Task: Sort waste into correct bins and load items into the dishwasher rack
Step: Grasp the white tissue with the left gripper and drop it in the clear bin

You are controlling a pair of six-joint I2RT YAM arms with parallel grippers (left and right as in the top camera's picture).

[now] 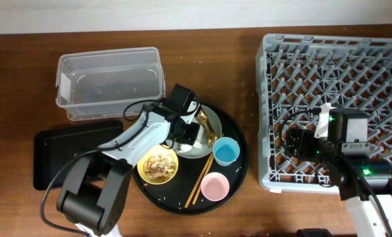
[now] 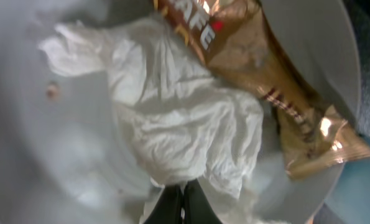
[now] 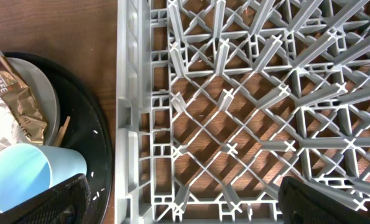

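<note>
Tho cropped at top — wrapper (image 2: 278,93) reads "AFE".

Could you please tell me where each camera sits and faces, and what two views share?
Overhead: above the table, looking straight down; left arm and right arm show.
Left wrist: close over the plate, facing the tissue; jaws pinch it.
Right wrist: over the rack, looking down; jaws apart.
Shared: both wrist views catch the wrapper.

Lab bench staged as kitchen — robot arm (image 1: 133,139) over wooden table (image 1: 18,85), dishwasher rack (image 1: 265,99).
</note>
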